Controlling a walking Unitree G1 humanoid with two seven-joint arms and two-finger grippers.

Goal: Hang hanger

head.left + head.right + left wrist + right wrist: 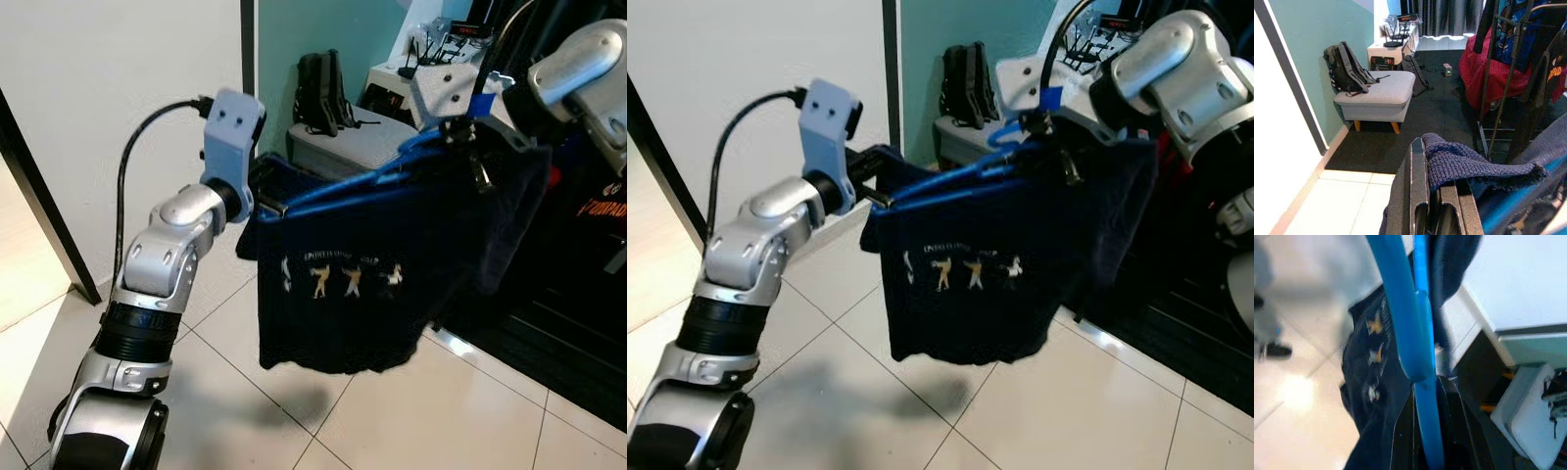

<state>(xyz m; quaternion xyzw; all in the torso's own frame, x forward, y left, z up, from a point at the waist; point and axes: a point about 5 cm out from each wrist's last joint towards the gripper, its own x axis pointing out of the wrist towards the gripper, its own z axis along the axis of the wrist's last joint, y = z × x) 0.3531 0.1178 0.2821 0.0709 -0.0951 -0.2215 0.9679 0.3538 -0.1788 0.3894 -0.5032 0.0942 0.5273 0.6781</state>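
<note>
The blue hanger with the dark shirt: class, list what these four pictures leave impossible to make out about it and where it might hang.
- Blue hanger: its hook is hidden behind the right gripper in the eye views.
- Dark shirt: the small print is too small to read; right wrist view blurred.
- Clothes rack: its top rail is cut off by the left wrist view's edge.
- Left gripper: fabric covers the jaws' tips.

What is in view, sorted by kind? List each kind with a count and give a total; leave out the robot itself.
Hangers: 1, blue plastic hanger
Garments on that hanger: 1, dark navy T-shirt with small printed figures
Backpacks: 2, black backpack on the stool, dark backpack on the floor behind it
Stools: 1, grey padded footstool with wooden legs
Clothes racks: 1, dark metal clothes rack
Total: 6
</note>
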